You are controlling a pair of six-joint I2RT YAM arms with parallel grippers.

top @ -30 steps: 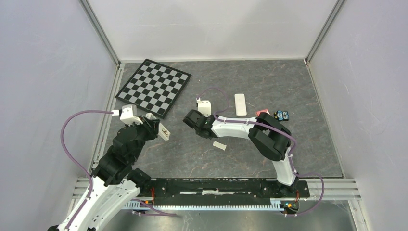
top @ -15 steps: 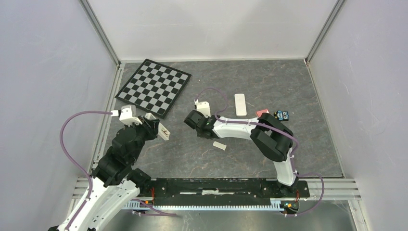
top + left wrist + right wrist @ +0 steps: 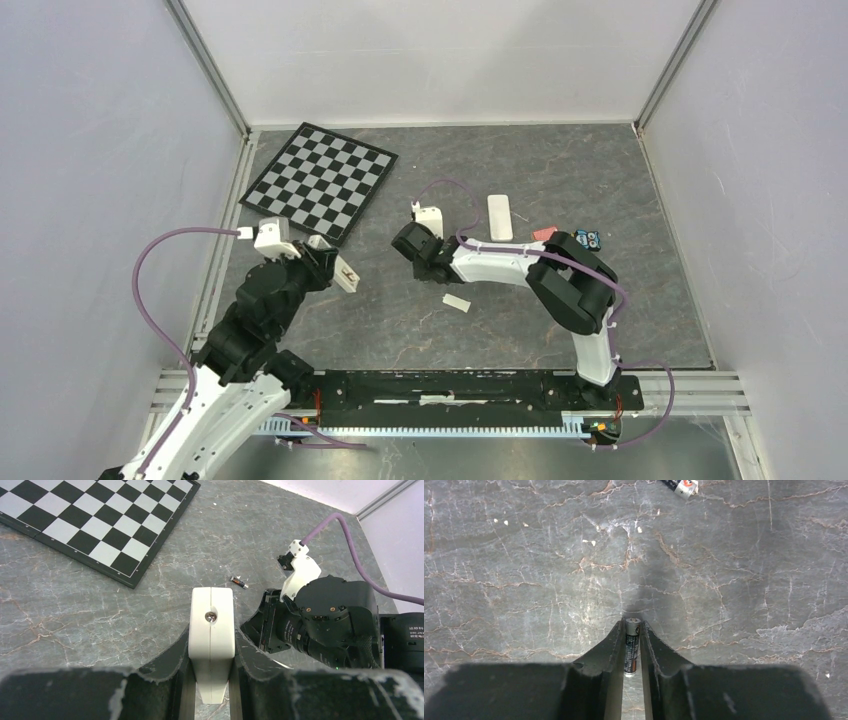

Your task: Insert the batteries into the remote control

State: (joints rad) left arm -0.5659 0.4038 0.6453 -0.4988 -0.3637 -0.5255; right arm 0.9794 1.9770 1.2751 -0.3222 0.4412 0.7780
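The remote control [image 3: 211,625] is held on edge above the table [image 3: 400,330], near its left edge by the chessboard's [image 3: 320,180] near corner. The left gripper [image 3: 211,652] is clamped on its two broad faces. One battery [image 3: 631,652] is pinched lengthwise in the narrowly parted right gripper [image 3: 631,627], near the table's middle. A second battery [image 3: 238,581] lies loose just beyond. The compartment is in view, but no seated cell can be confirmed. A white strip [image 3: 456,302], possibly the cover, lies toward the front edge. Loading is judged barely begun: both insertions and closing remain.

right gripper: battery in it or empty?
Battery in it. The right wrist view shows the battery clamped lengthwise in the right gripper; another battery lies loose on the table.
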